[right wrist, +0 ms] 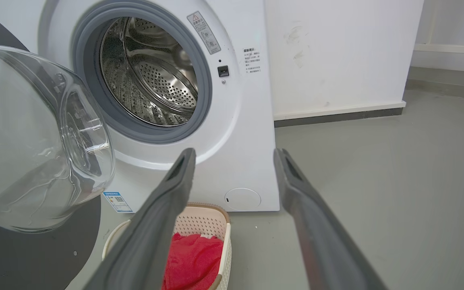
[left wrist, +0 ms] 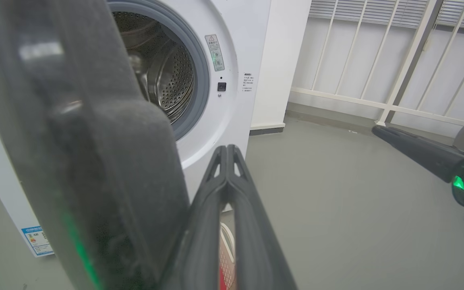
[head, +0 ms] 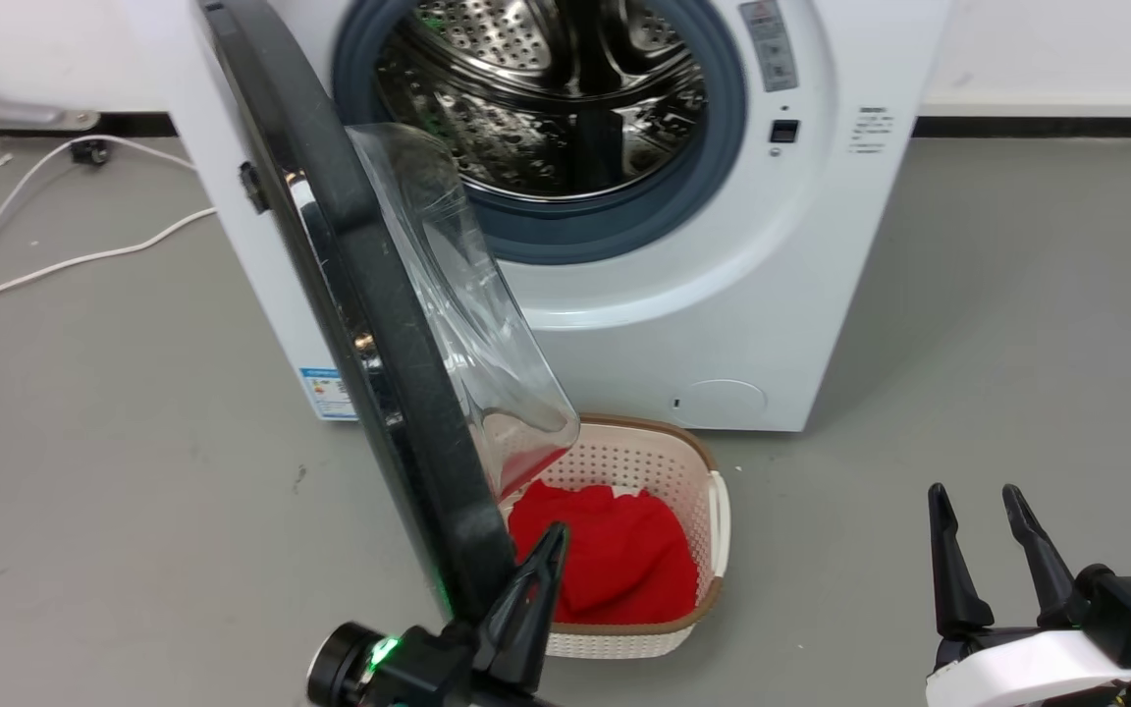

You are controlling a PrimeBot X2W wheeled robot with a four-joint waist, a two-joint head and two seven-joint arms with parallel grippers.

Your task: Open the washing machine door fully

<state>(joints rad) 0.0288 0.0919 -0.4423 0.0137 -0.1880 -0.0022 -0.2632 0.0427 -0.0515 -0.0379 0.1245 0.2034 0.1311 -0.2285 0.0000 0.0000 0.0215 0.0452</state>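
The washing machine door stands half open, edge-on toward 6 o'clock. My left claw, fingers pressed together and empty, sits just inside its lower rim. I'd push steadily toward 9 o'clock along the hinge's arc. My right claw hangs wide at 4 o'clock.

Fingers together on left tool; apart on right tool.
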